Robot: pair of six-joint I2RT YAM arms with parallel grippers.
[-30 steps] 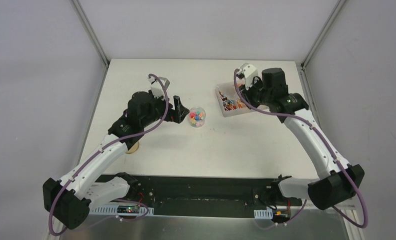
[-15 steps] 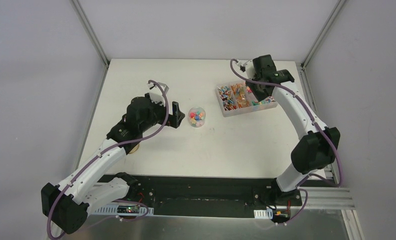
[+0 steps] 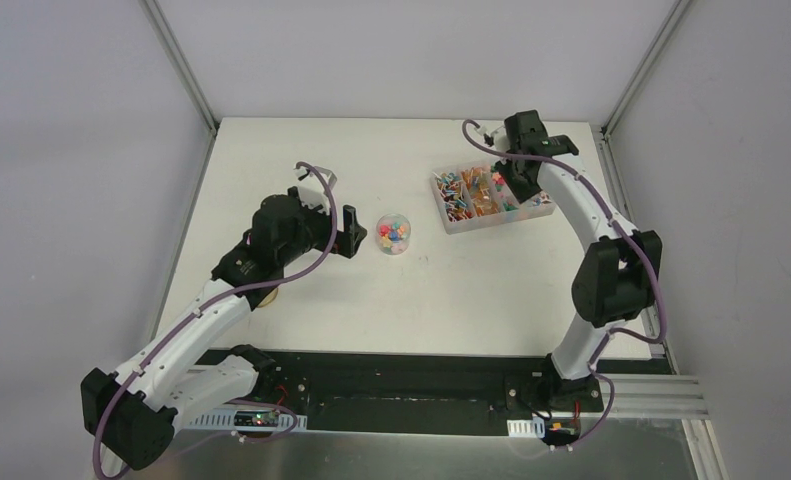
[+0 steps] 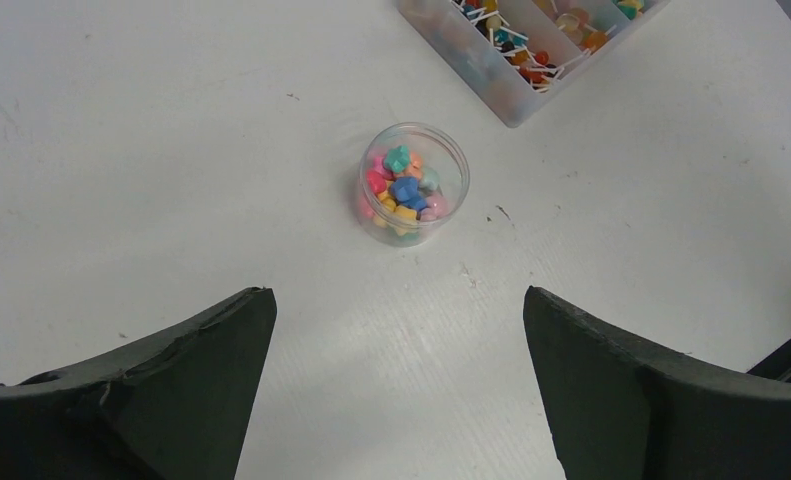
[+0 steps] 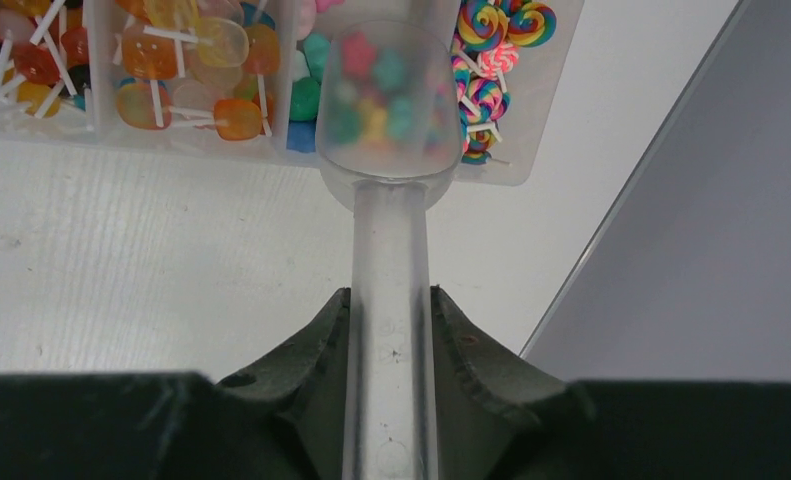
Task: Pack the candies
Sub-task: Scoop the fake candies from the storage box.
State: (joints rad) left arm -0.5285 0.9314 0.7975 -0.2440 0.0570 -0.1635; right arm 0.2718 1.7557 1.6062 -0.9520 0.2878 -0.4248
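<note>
Top external view: the left hand was raised well above the white surface, just beside a small clear jar. Its jaws were spread fully wide and held nothing.

Left wrist view: the jar stood upright and open-topped beyond the two fingers, apart from both. It was partly filled with the candies in pink, blue, green, yellow and orange.

Right wrist view: the right hand was closed on the handle of a clear plastic scoop. The scoop's bowl reached over a divided clear box at the far right of the surface. More small coloured pieces showed through the bowl; whether they lay inside or beneath it could not be told. Neighbouring compartments held lollipops.
</note>
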